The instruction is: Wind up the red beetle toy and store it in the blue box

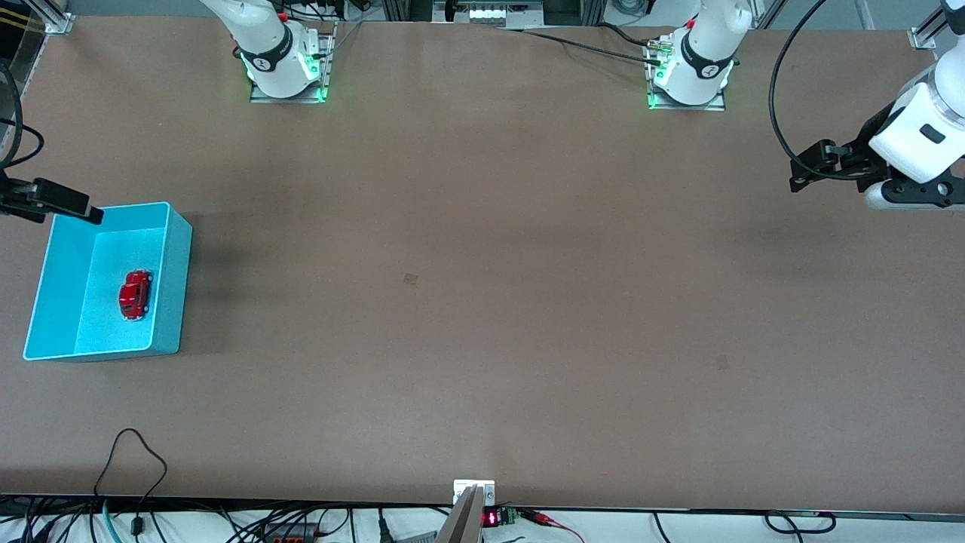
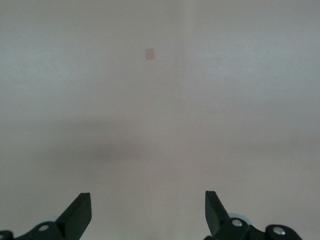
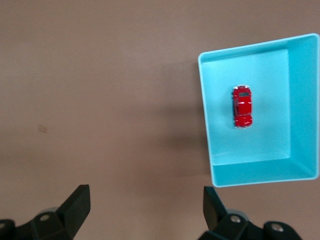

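Toy: the red beetle toy [image 1: 135,294] sits on the floor of the blue box [image 1: 173,283], at the right arm's end of the table [image 1: 482,302].
Task status: I judge storage done; whether the toy was wound I cannot tell.
Handling: I'd expect the toy to be light, rigid and glossy, so slippery; if I had to lift it, I'd pinch across its flanks, mid-body, clear of the wheels.
Box: thin walls, likely light enough to slide if bumped.
Right claw [image 3: 145,207]: jaws wide apart, holding nothing, up over the table beside the box.
Left claw [image 2: 148,212]: jaws spread wide, empty, waiting over bare table at the left arm's end.
Hidden: the winding mechanism is not visible in any view; the right arm is mostly cut off at the front view's edge.
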### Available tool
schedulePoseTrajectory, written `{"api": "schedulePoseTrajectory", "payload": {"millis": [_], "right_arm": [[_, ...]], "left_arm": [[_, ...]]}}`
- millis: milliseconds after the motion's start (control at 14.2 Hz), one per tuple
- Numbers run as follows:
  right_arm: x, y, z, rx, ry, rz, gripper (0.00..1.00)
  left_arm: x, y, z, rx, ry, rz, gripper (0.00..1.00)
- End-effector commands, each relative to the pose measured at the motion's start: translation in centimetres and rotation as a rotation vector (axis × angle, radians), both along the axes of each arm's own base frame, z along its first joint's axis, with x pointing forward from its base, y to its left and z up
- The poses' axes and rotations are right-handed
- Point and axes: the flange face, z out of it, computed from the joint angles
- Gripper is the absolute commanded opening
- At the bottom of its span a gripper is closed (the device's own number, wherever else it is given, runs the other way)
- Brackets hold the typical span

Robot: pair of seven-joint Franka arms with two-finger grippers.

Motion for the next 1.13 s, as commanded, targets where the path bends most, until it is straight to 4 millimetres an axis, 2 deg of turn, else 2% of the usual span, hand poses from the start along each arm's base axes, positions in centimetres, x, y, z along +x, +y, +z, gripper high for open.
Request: {"api": "schedulePoseTrajectory", "payload": {"millis": [0,212,636,777,848,989,1059], "right_arm": [[-2.2,1.5,-0.4,-0.082,0.008,0.021,1.00],[-4.9,1.7,-1.1,-0.087,-0.056,0.020,1.00],[-6.7,1.3,0.2,-0.081,-0.018,0.004,1.00],[-7.0,1.4,0.6,-0.081,-0.021,0.005,1.00],[-6.9,1.2,0.6,-0.081,-0.029,0.002,1.00],[-6.8,1.1,0.6,-0.083,-0.032,0.005,1.00],[-6.8,1.2,0.6,-0.083,-0.030,0.008,1.00]], "left_arm": [[0.7,-0.4,0.8,0.024,-0.002,-0.012,1.00],[1.4,-1.1,0.7,0.031,0.000,-0.022,1.00],[1.8,-1.1,0.9,0.050,0.024,-0.005,1.00],[2.2,-1.1,0.8,0.059,0.022,-0.006,1.00],[2.3,-1.4,1.3,0.059,0.009,-0.011,1.00],[2.4,-3.0,1.0,0.063,0.013,-0.017,1.00],[2.4,-2.9,1.0,0.062,0.013,-0.003,1.00]]}}
